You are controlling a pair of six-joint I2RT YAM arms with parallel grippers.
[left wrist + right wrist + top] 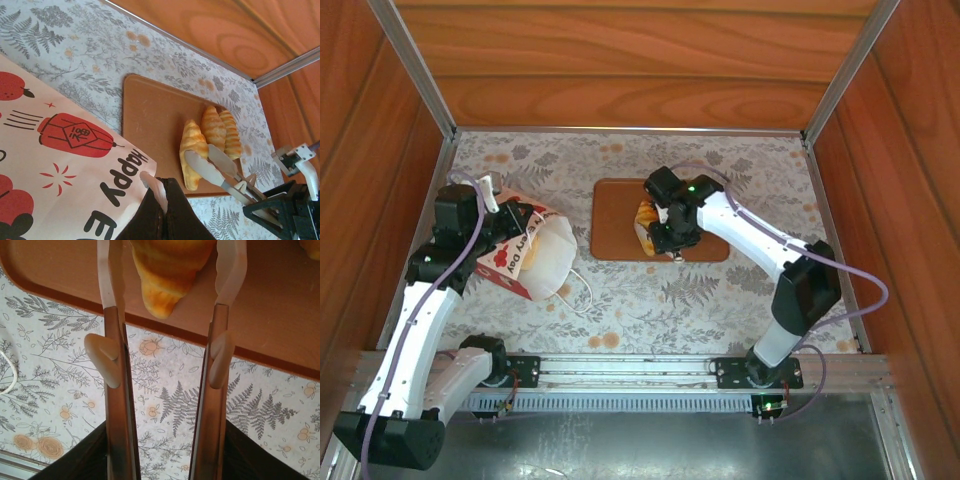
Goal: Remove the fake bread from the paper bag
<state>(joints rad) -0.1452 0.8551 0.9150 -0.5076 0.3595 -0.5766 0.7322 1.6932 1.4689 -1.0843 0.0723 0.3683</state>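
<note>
Spread fingers [116, 390] flanking a croissant [167, 270], brown tray [280, 315], floral tablecloth [50, 365]

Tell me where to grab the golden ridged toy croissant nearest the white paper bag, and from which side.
Probably across the thick middle of the golden ridged toy croissant, coming straight down. It lies flat on the flat brown tray, its ends taper to points, and a second croissant crowds one side, so the open right gripper should straddle its width.
</note>
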